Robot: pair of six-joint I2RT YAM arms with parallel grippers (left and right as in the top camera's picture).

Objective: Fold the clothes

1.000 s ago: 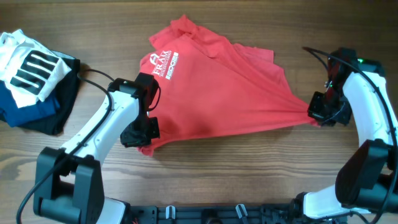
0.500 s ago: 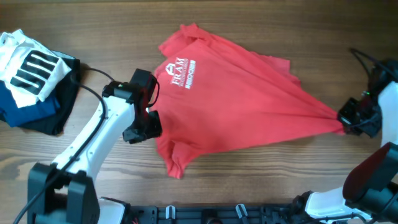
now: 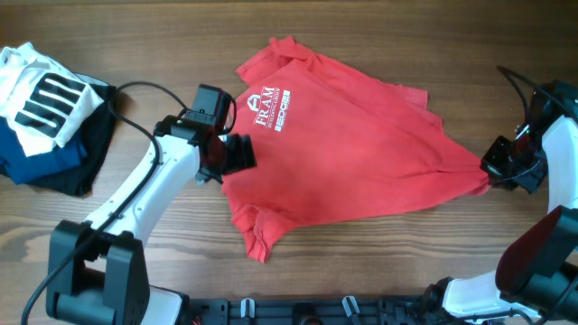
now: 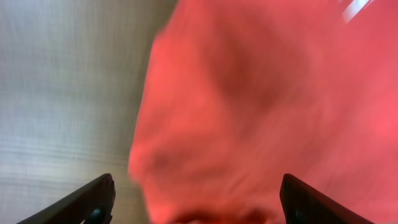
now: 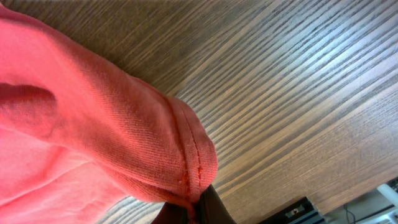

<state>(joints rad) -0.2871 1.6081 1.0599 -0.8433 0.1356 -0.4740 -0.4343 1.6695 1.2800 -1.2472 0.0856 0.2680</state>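
Red T-shirt (image 3: 343, 153) is lying rumpled across the middle of the wooden worktop (image 3: 361, 36), its white lettering (image 3: 269, 105) facing up near the far left corner. The right gripper (image 3: 492, 170) is clamping the shirt's stretched right tip, hem pinched tight. The left gripper (image 3: 237, 153) is hovering at the shirt's left edge, fingers spread wide, gripping nothing. Folded garments (image 3: 45, 117) are sitting far left.

Shows a brown surface (image 3: 379, 271) with long wood grain running left to right across the whole overhead view. Looks evenly lit, with only soft shadows. Appears grey and blurred in the left wrist view. Ends at an edge in the right wrist view's lower right corner, with something dark and unclear beyond.
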